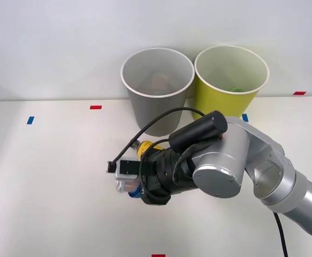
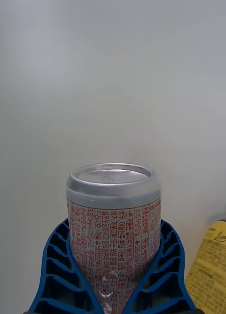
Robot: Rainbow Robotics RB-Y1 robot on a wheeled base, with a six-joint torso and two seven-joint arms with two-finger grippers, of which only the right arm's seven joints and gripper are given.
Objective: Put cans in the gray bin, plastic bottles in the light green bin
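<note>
From above, the arm covers most of the can (image 1: 124, 184) and all but a yellow end of the bottle (image 1: 143, 150). At the wrist, the picture's edge cuts off the can's lower body and the bottle's label.

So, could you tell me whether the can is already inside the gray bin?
No, the can sits between the right gripper fingers.

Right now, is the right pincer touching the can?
Touching. The right wrist view shows both blue fingers pressed against the sides of the can, the right pincer closed around it.
</note>
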